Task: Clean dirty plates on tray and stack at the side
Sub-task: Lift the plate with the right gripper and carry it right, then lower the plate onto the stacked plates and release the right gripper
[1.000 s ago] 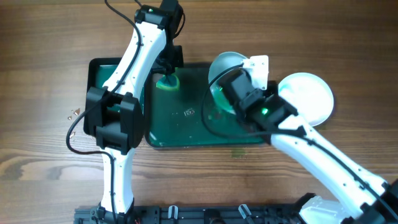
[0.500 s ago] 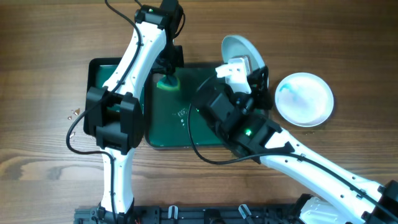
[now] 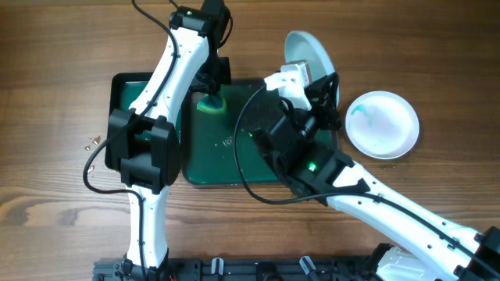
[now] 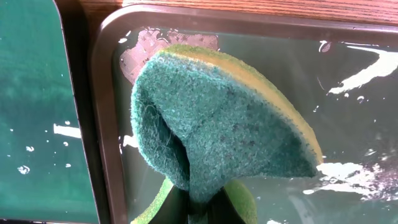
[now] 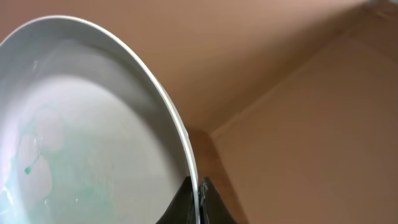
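Two end effectors, both closed on something. My right end effector pinches the rim of a green-smeared plate, its fingers nearly together, and holds it tipped up on edge over the far right corner of the tray. My left end effector grips the folded green sponge over the wet tray near its far left corner. A second plate lies flat on the bench, just right of the tray.
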`<action>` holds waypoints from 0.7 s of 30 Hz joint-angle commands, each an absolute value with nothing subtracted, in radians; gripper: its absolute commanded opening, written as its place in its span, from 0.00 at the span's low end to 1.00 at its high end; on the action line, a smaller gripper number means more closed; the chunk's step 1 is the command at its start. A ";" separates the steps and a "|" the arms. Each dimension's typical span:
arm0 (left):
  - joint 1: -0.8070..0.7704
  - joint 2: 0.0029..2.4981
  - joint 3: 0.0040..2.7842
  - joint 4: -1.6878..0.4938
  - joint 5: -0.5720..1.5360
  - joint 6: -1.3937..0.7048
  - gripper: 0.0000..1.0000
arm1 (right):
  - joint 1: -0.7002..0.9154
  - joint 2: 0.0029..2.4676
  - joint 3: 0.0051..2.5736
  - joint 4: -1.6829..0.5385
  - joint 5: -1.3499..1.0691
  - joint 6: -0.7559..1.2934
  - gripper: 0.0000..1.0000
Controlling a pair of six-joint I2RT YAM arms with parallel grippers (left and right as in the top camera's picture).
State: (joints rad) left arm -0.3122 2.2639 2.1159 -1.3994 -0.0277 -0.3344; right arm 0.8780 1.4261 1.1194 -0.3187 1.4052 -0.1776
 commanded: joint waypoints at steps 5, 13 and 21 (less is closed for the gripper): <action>-0.312 2.276 2.138 -1.403 -0.015 -0.321 0.04 | 0.703 1.411 1.071 -0.634 0.705 0.384 0.04; -0.312 2.276 2.138 -1.409 -0.015 -0.321 0.04 | 0.275 1.407 1.071 -0.622 -0.134 0.366 0.04; -0.312 2.276 2.138 -1.411 -0.015 -0.321 0.04 | -0.189 1.408 1.071 -0.764 -0.257 0.340 0.04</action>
State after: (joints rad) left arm -0.3122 2.2639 2.1159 -1.4097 -0.0277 -0.3344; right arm -0.0586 1.4261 1.0687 -0.7273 -0.1810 0.3473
